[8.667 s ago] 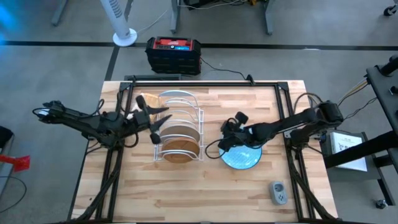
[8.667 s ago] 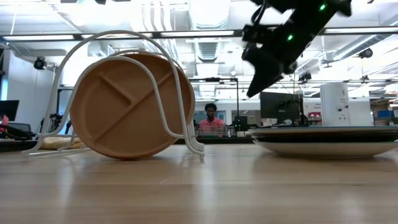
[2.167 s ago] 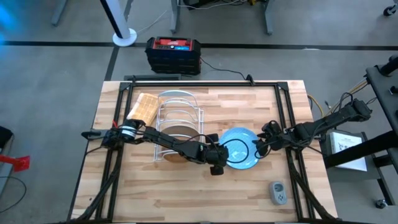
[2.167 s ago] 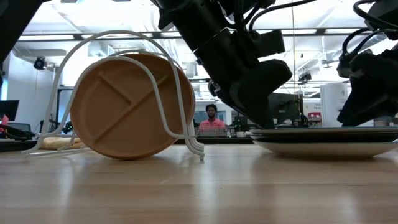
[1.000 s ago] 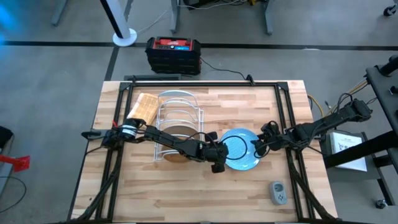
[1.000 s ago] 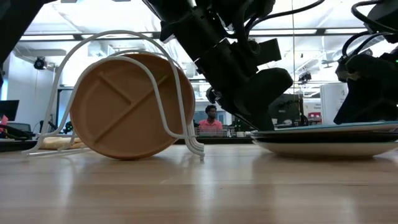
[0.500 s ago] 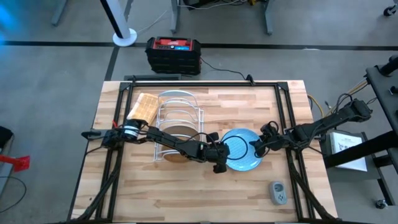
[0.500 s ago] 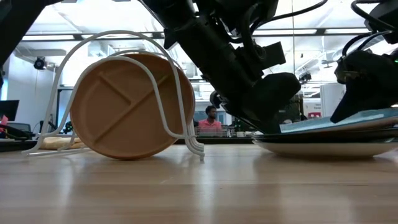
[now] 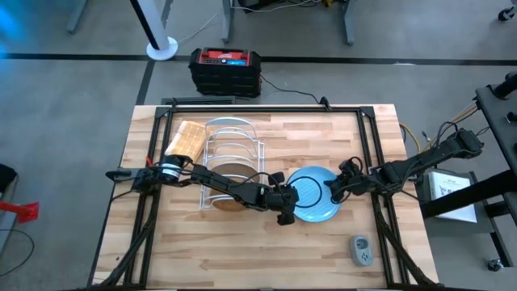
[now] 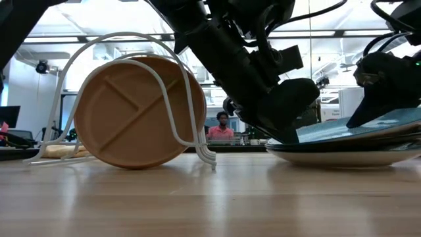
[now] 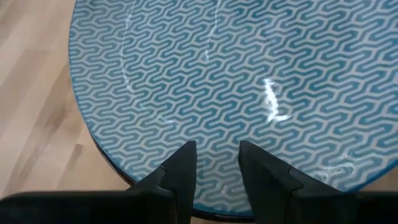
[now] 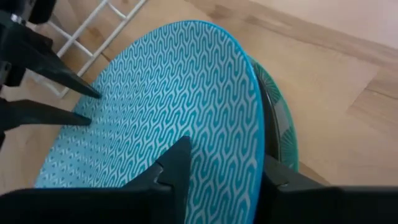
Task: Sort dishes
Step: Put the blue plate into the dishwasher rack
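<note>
A light blue plate [image 9: 313,196] with a wavy pattern tops a stack of dishes right of the table's middle, its right side tipped up [image 10: 358,128]. Under it show a teal plate [image 12: 283,127] and an off-white one [image 10: 342,157]. My right gripper [image 9: 332,191] is shut on the blue plate's right rim. My left gripper [image 9: 285,214], reached across from the left, stands open on the plate's left rim. A brown wooden divided plate [image 10: 135,112] stands on edge in the white wire rack [image 9: 234,166]. My left gripper has both spread fingertips [image 11: 186,152] down on the blue plate's top face just inside its left rim [image 11: 143,168], slanting down from the table's left. That edge stays on the stack. My right gripper pinches the blue plate's right rim [image 12: 256,146], one finger [image 12: 177,163] on the top face and the other outside and under the rim. It comes slanting down from the table's right. The plate tilts, its right side lifted off the teal plate.
A tan waffle-textured block [image 9: 186,141] lies left of the rack at the back. A small grey device [image 9: 361,250] sits near the front right corner. Bare wood lies along the near edge. A person [image 10: 223,128] sits far off in the room behind.
The blue plate's right side has tipped up off the stack in my right gripper, while its left edge has stayed down under my left gripper. Both arms have moved to the plate's rim.
</note>
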Robot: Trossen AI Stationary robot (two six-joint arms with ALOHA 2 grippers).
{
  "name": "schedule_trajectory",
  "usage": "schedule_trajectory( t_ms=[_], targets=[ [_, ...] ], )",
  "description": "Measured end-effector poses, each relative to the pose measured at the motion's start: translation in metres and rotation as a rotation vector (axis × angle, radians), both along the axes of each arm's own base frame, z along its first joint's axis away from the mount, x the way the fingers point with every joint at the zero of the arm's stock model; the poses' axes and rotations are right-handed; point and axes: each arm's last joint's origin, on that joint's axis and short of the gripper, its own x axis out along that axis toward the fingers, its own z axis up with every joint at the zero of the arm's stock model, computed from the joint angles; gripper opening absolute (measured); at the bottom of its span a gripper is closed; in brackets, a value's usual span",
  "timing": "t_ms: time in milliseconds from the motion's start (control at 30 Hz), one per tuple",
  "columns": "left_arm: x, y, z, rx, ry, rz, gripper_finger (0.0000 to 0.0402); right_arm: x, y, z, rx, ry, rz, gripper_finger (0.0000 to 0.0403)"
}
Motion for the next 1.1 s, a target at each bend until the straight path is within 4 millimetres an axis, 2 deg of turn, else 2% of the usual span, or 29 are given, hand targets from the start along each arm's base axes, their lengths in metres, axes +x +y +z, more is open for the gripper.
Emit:
schedule_trajectory(
  t_ms=[300, 567, 1100],
  targets=[
    [0.0001, -0.0002, 0.0000, -0.005, 0.001, -0.004, 0.0115, 0.0008, 0.0000, 0.0020, 0.007, -0.015, -0.018, 0.0047],
    [0.0003, 0.0000, 0.0001, -0.011, 0.001, -0.007, 0.0115, -0.0004, -0.0001, 0.0006, 0.024, 0.000, -0.022, 0.0045],
    [0.0032, -0.0035, 0.0048, -0.066, 0.015, -0.072, 0.0115, -0.0015, 0.0018, -0.0019, 0.180, 0.002, -0.070, 0.0050]
  ],
)
